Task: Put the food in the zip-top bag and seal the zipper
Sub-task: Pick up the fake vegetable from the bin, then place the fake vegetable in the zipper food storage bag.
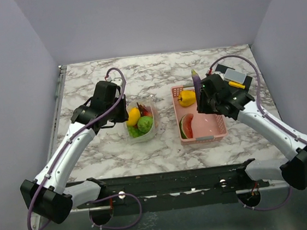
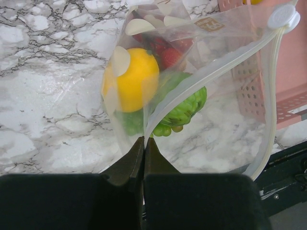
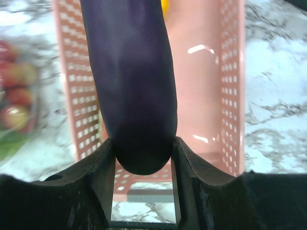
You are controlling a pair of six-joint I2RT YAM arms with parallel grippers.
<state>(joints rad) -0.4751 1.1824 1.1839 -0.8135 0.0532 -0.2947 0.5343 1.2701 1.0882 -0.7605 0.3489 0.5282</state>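
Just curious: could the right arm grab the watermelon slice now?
Probably not yet: the right gripper is shut on the purple eggplant, though the watermelon slice lies uncovered in the basket.

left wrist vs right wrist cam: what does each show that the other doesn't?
Left wrist only: the left gripper pinched shut on the edge of the clear plastic zip-top bag, with its white round zipper tab.
Right wrist only: the right gripper closed on a long dark purple toy eggplant.
Both: the pink perforated plastic basket, the white marble tabletop and the bagged toy food, which is sharp in the left wrist view and a blur at the left edge of the right wrist view.
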